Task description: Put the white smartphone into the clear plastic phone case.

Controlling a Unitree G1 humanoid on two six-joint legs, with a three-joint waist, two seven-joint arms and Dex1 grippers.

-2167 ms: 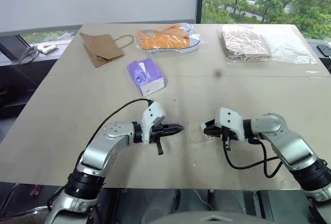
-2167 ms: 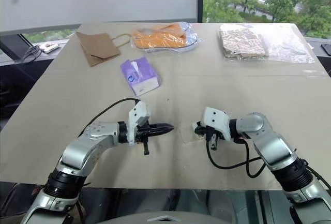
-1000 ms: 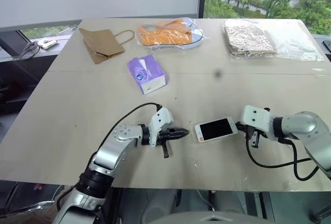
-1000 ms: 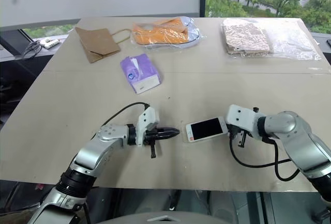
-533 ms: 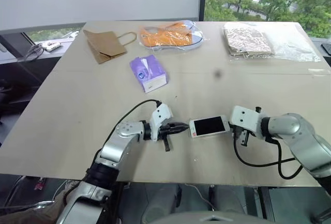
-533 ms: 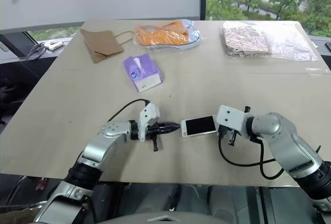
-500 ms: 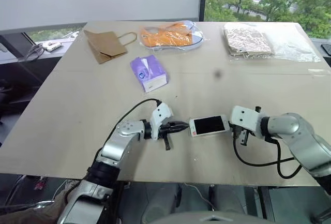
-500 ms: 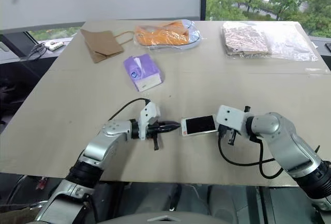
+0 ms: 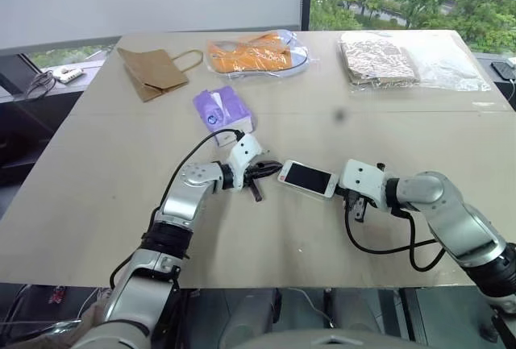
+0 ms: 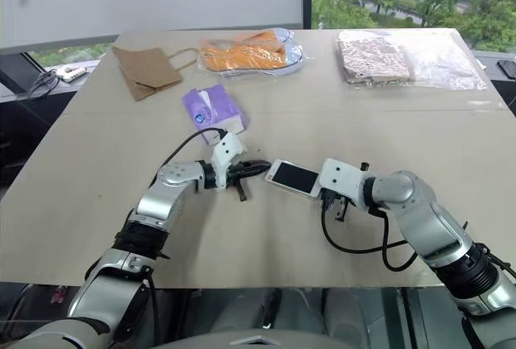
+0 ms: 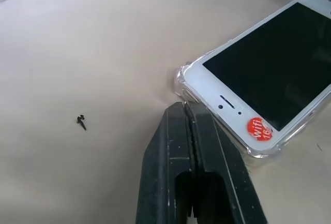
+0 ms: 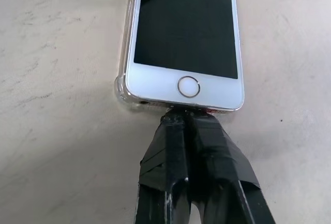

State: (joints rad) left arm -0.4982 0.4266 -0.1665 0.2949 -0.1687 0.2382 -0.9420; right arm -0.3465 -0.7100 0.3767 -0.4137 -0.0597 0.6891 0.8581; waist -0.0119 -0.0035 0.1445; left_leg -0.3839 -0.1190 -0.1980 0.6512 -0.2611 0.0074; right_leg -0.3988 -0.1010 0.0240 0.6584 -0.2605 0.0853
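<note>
Two grippers, jaws pressed together, empty: left gripper [image 11: 187,111] at earpiece end, right gripper [image 12: 187,116] touching home-button end of white smartphone [image 9: 307,178], seated in clear plastic phone case [image 11: 182,75] mid-table [image 9: 105,196]. Purple tissue pack [image 9: 221,110] beyond.

Slim white smartphone with black glass screen [image 9: 307,178], sitting in thin clear plastic phone case [image 11: 182,76], now lies further up worktop, slanted, nearer purple tissue pack [image 9: 222,111]. Left gripper [image 9: 270,169] advances with it, tips closed at earpiece end. Right gripper [image 12: 189,114], closed, follows inward, tips against home-button end.
</note>
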